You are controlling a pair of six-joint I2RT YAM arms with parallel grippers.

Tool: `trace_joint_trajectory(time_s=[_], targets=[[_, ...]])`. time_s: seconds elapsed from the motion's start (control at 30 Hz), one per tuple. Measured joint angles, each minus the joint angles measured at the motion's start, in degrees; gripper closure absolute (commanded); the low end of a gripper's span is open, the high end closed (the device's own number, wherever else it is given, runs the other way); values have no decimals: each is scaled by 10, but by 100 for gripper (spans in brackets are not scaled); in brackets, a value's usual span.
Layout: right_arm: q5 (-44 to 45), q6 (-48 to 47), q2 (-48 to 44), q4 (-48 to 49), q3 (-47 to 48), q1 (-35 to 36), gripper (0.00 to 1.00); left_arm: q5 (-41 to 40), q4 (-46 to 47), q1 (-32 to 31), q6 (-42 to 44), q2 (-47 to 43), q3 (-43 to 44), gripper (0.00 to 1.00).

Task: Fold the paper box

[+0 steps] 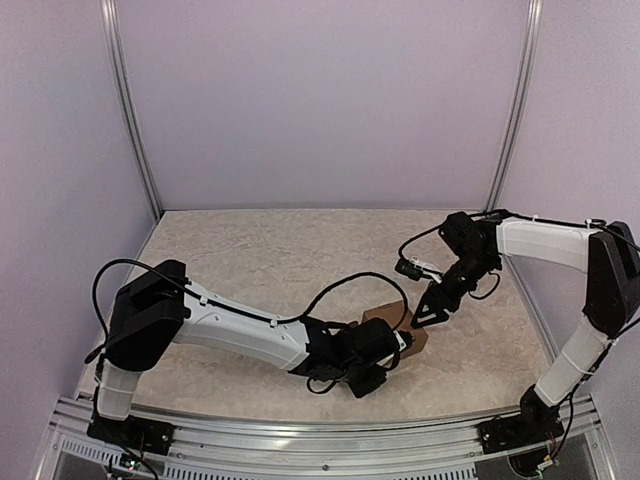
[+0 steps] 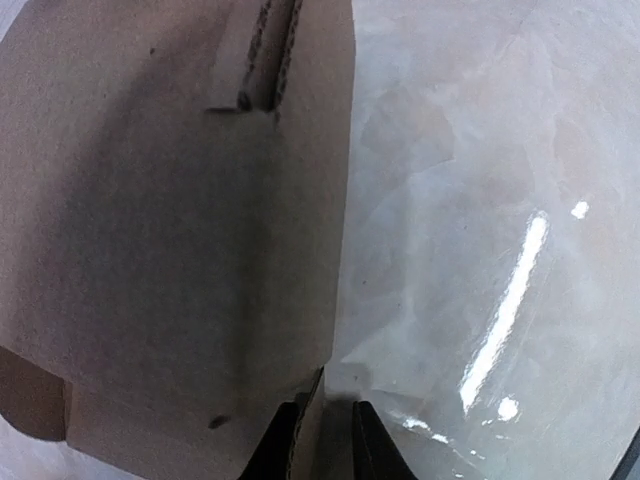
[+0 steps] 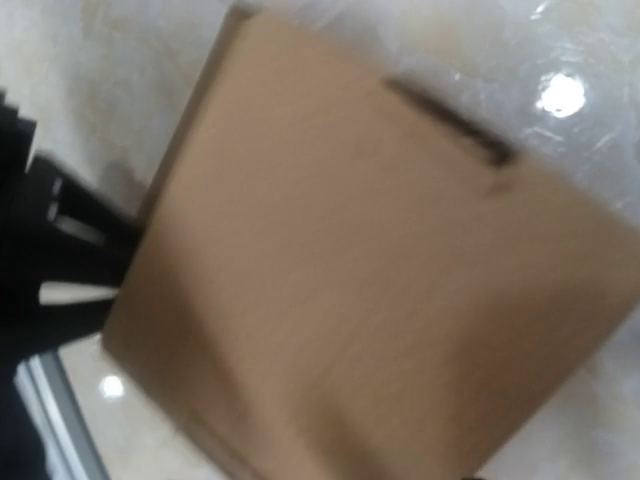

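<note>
My left hand point(image 2: 318, 452) is opening around one wall of the box point(image 1: 382, 318) on the desk point(image 1: 250, 260). My right hand point(image 1: 428, 312) hovers beside it, its fingers partly spread.

**Twin white-and-black robot arms, seen from above and from the wrist.**
The left arm point(image 1: 235, 328) has smooth white plastic shells between bulky matte-black joint housings point(image 1: 150, 312). A thin black forearm cable point(image 1: 345, 292) loops clear of the shell, and a second black shoulder cable point(image 1: 98, 300) curls beside the largest housing. The right arm point(image 1: 545, 240) is built alike, with a thin black wrist cable point(image 1: 418, 240) arching beside its black wrist cluster point(image 1: 465, 240). Both arms rise from black base blocks point(image 1: 515, 432). The left gripper point(image 2: 322, 448) has matte-black fingers point(image 2: 274, 452) tapering to narrow tips.
</note>
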Motion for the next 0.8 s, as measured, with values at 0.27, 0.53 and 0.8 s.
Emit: trace_joint_trajectory(time_s=[0.27, 0.53, 0.8], targets=[[-8, -5, 3, -4, 3, -9, 41, -28, 21, -4, 24, -55, -82, 61], [-28, -8, 41, 4, 4, -9, 41, -41, 96, -24, -18, -144, -219, 61], [-31, -9, 42, 13, 4, -9, 41, 11, 235, 41, -107, -223, -347, 52]])
